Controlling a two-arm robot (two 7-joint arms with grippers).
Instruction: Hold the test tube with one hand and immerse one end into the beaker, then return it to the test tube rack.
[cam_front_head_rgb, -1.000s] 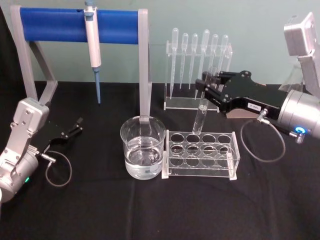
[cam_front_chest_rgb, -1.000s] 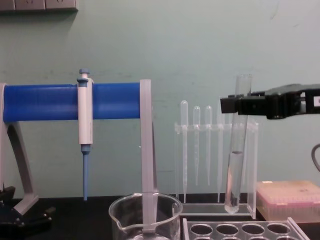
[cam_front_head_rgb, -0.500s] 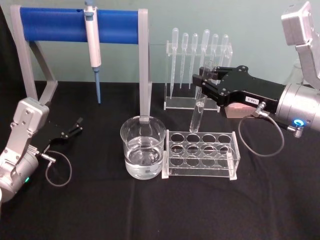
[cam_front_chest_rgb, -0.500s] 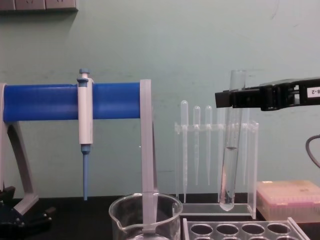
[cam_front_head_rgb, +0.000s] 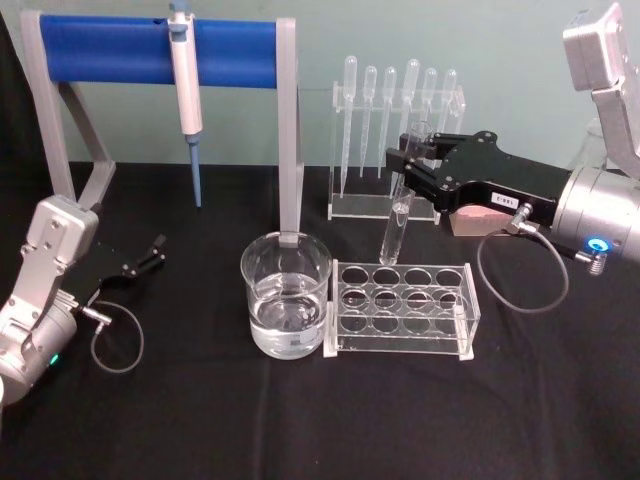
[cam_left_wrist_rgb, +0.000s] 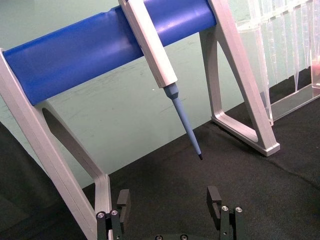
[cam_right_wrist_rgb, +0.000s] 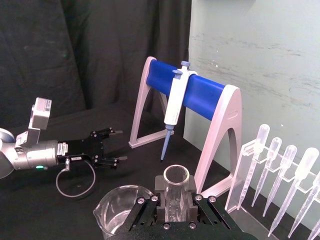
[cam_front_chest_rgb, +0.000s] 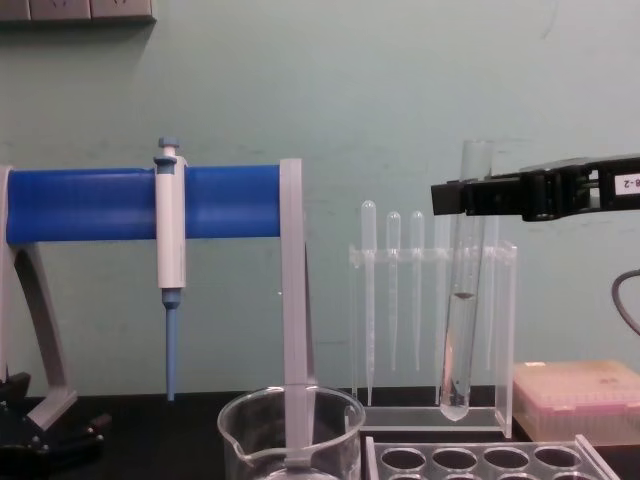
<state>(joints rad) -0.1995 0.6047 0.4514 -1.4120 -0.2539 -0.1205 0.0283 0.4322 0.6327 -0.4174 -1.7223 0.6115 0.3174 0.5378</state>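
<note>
Holding the test tube (cam_front_head_rgb: 397, 215) up off the bench (cam_front_head_rgb: 200, 420), I am pinching it just below its flared rim with my right gripper (cam_front_head_rgb: 405, 165) — both black fingers pressing against the glass from either side. My right arm is reaching in from the bench's right edge, the silver wrist lying roughly level with its blue ring light glowing, and the fingers are pointing toward the left. The tube is hanging nearly upright, leaning a little, with its round bottom in the air above the back row of the test tube rack (cam_front_head_rgb: 470, 312), which is sitting around the middle of the bench. From the chest the tube (cam_front_chest_rgb: 458, 340) is showing clear of the rack's top, apart from everything but my fingers. The beaker (cam_front_head_rgb: 250, 262), with water in it, is standing just beside the rack's left end, apart from the tube. My left gripper (cam_front_head_rgb: 155, 250) is lying parked near the bench's left edge — its fingers (cam_left_wrist_rgb: 122, 200) spread apart, gripping nothing.
</note>
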